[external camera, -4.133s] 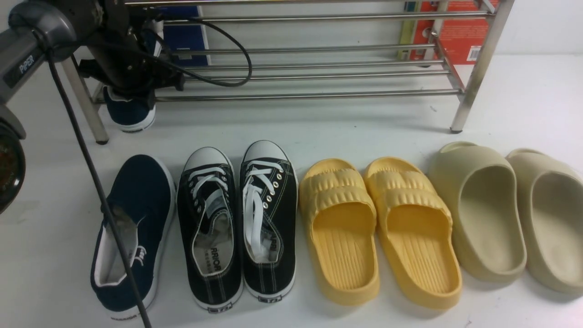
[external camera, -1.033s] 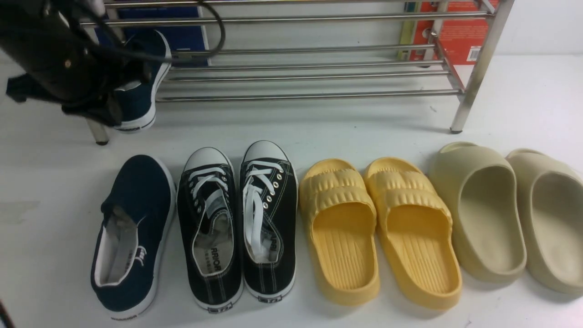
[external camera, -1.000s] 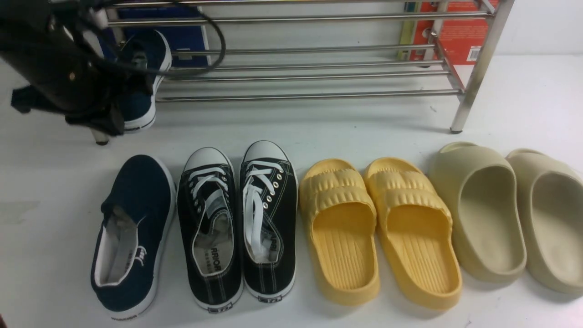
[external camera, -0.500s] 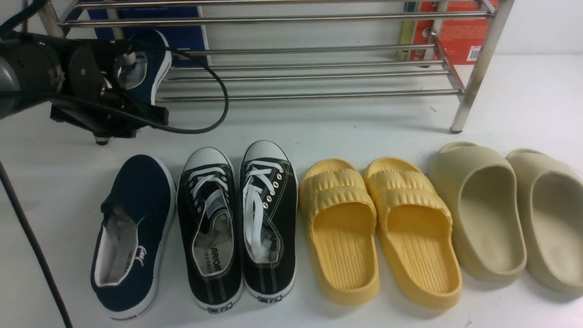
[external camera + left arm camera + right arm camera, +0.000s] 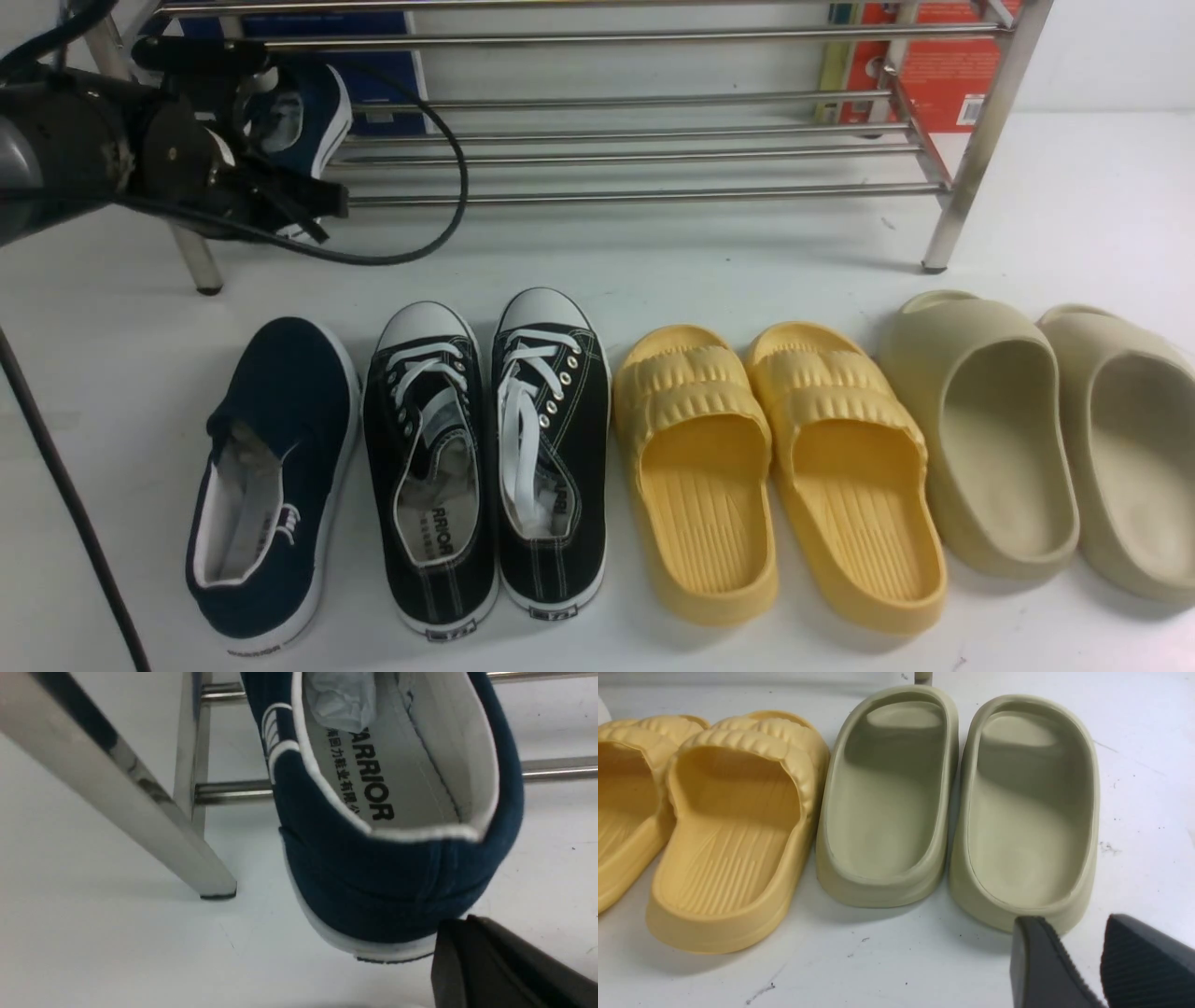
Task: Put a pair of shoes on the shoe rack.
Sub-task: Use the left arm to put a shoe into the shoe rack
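Navy shoe [image 5: 320, 95] seen on rack [image 5: 653, 196] L end; L end effector [image 5: 313, 198] closed beside heel; R end effector [image 5: 1083, 963] held open, empty.

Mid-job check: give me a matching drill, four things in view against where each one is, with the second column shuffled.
Things:
1. black sneakers
2. yellow slippers
3. beige slides
4. left gripper

Places:
a. far right of the row
b. left end of the rack, by the racked navy shoe
c. between the loose navy shoe and the yellow slippers
d. between the black sneakers and the beige slides

Pairs: 1-c, 2-d, 3-a, 4-b
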### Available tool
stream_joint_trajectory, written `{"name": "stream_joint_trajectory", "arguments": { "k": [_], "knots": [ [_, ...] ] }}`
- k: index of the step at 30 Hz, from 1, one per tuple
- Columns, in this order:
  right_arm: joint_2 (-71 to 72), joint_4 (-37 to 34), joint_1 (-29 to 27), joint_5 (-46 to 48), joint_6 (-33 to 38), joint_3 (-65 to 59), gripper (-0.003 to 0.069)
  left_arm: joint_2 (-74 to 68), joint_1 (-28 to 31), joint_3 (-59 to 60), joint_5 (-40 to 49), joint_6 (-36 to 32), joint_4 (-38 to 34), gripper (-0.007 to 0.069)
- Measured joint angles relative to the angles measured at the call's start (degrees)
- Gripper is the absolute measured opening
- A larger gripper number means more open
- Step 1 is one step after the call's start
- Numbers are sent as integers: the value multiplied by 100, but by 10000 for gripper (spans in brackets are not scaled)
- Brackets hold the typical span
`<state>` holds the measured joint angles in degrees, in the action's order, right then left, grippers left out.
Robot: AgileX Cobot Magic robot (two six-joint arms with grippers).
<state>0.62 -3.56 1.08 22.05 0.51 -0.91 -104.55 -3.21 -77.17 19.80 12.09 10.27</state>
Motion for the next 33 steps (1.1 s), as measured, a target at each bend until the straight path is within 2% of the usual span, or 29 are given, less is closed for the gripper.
{"name": "stream_joint_trajectory", "arguments": {
  "k": [5,9,14,19,23,29,33],
  "knots": [
    [0,0,0,0,0,0,239,277,0,0,808,176,-351,-13],
    [0,0,0,0,0,0,239,404,0,-11,1518,37,-782,-13],
    [0,0,0,0,0,0,239,224,0,-11,1620,-100,-886,-13],
    [0,0,0,0,0,0,239,-223,0,-11,823,-28,-525,-13],
    [0,0,0,0,0,0,239,-411,0,-76,187,316,107,-13],
    [0,0,0,0,0,0,239,-528,0,-141,-4,1037,1066,-13],
    [0,0,0,0,0,0,239,-552,-11,-141,16,1533,1322,-13]
  ]
}}
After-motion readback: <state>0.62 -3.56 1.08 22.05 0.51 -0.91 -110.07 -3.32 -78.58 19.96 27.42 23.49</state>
